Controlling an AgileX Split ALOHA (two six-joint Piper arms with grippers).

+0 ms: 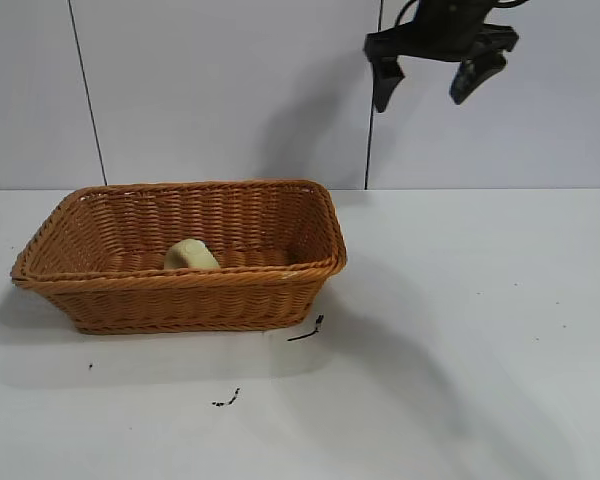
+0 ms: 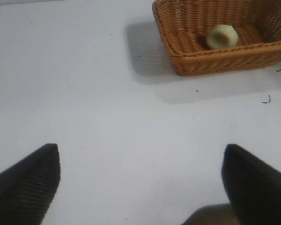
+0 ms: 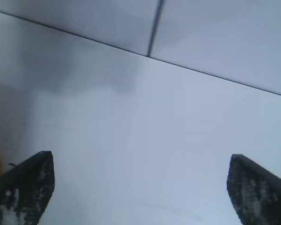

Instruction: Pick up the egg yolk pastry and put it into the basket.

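Note:
The pale yellow egg yolk pastry (image 1: 190,255) lies inside the orange-brown wicker basket (image 1: 280,285), near its front wall; in the left wrist view the pastry (image 2: 221,36) also shows in the basket (image 2: 215,61). My right gripper (image 1: 432,85) hangs open and empty high above the table, to the right of the basket. In its own view the right gripper (image 3: 140,173) faces bare table and wall. My left gripper (image 2: 141,173) is open and empty over bare table, far from the basket; it is out of the exterior view.
Small dark marks lie on the white table in front of the basket (image 1: 307,330) (image 1: 226,399). A wall with vertical seams (image 1: 87,95) stands behind the table.

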